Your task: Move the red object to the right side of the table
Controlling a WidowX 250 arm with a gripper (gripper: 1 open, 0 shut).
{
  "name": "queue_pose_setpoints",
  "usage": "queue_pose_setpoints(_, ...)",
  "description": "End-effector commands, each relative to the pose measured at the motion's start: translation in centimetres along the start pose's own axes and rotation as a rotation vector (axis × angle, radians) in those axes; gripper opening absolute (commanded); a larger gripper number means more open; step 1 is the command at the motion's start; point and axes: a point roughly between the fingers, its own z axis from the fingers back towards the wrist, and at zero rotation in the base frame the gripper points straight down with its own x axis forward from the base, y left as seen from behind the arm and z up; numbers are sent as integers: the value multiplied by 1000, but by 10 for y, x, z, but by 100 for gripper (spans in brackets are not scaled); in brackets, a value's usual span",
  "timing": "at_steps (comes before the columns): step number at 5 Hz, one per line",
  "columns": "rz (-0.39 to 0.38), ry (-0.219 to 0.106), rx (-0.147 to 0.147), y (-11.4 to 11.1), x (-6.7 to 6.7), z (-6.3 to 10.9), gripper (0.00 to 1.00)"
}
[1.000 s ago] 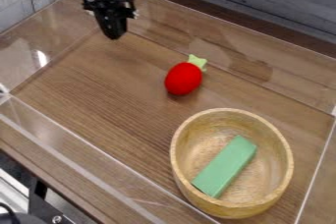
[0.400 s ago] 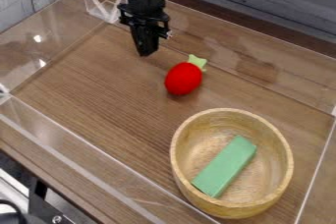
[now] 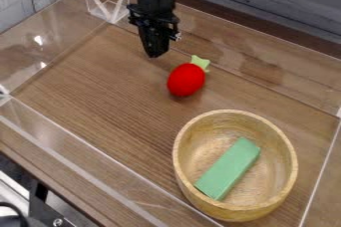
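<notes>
The red object [image 3: 186, 80] is a small matte toy fruit with a pale green stem tuft, lying near the middle of the table [image 3: 94, 102]. My black gripper [image 3: 158, 46] points straight down over the wood, just up and to the left of the red object and apart from it. Its fingers look narrow and close together, and nothing shows between them. The view is too small to show whether a gap stands between the tips.
A round light wooden bowl [image 3: 188, 142] stands at the front right with a green rectangular block [image 3: 229, 168] lying inside. Low clear acrylic walls [image 3: 40, 42] edge the tabletop on all sides.
The gripper has travelled from the back left toward the right, ending close to the red object. The red object, bowl and block have stayed put.
</notes>
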Motion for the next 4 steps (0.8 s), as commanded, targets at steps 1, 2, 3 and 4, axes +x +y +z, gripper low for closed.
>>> queue_pose_setpoints(1,-40,-45,25,-6,10,14,100)
queue_pose_setpoints(2,-76,-44,19,-13,14,10,100)
queue_pose_setpoints(3,-101,-42,11,-23,17,6,100)
queue_pose_setpoints(4,-116,-39,3,-30,21,-1,100)
